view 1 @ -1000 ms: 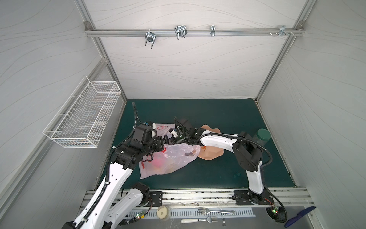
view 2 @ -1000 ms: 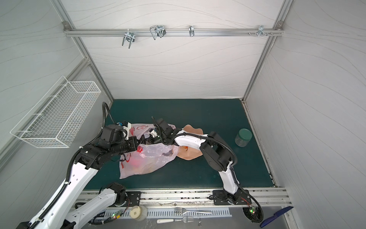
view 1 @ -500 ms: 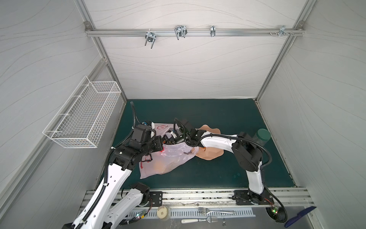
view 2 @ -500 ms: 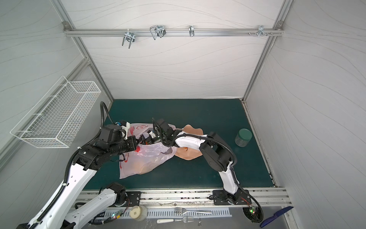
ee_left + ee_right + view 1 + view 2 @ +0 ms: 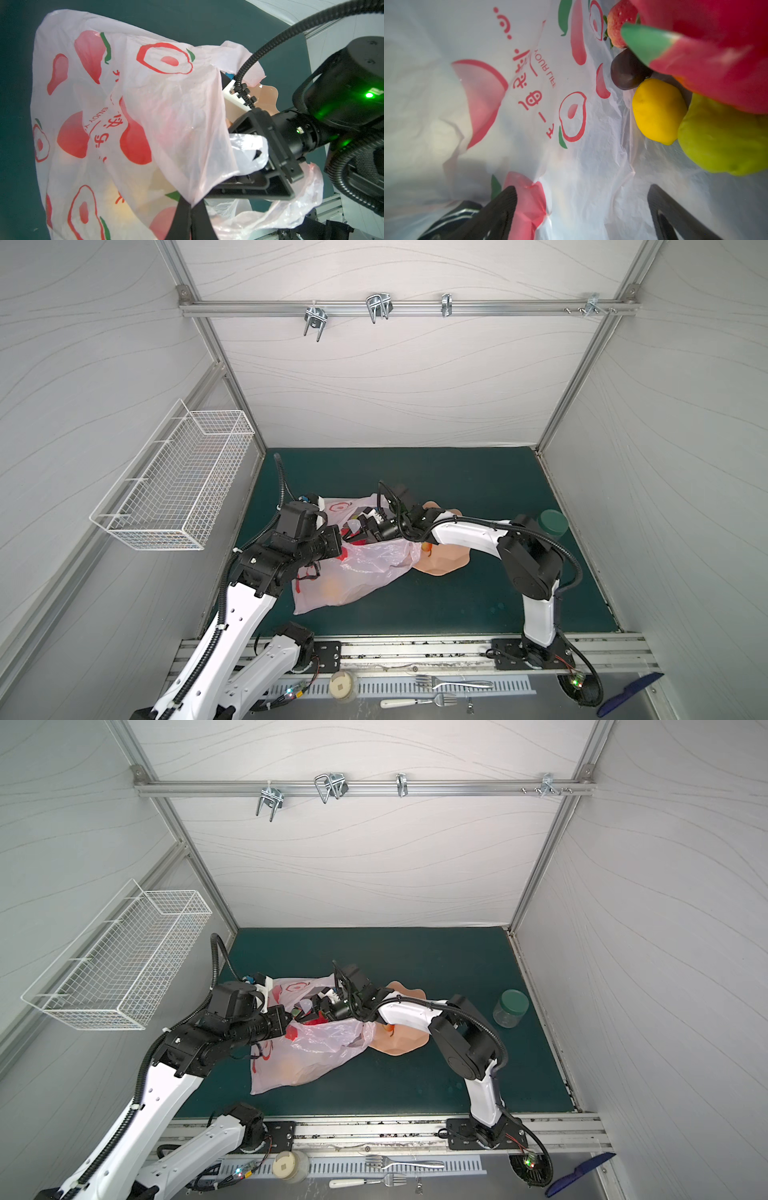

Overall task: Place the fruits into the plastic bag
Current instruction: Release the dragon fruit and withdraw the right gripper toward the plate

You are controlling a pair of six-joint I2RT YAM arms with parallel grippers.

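Note:
The plastic bag (image 5: 357, 572) (image 5: 307, 1056) lies on the green mat, pale pink with red fruit prints. My left gripper (image 5: 191, 204) (image 5: 343, 537) is shut on the film (image 5: 187, 166) at the bag's mouth and holds it up. My right gripper (image 5: 582, 187) (image 5: 316, 1011) is open inside the bag, with nothing between its fingers. Inside the bag, ahead of it, lie a strawberry (image 5: 618, 25), a dark purple fruit (image 5: 627, 72), a yellow lemon (image 5: 658, 112), a green fruit (image 5: 720, 141) and a red dragon fruit (image 5: 716, 52).
A peach bowl (image 5: 444, 564) (image 5: 399, 1042) sits against the bag's right side, under my right arm, with a small orange thing (image 5: 427, 547) at its rim. A green-lidded jar (image 5: 552, 522) stands at the right. A wire basket (image 5: 178, 481) hangs on the left wall.
My right arm has drawn back to the right, uncovering the red fruit in the bag's mouth. Neither gripper has opened or shut.

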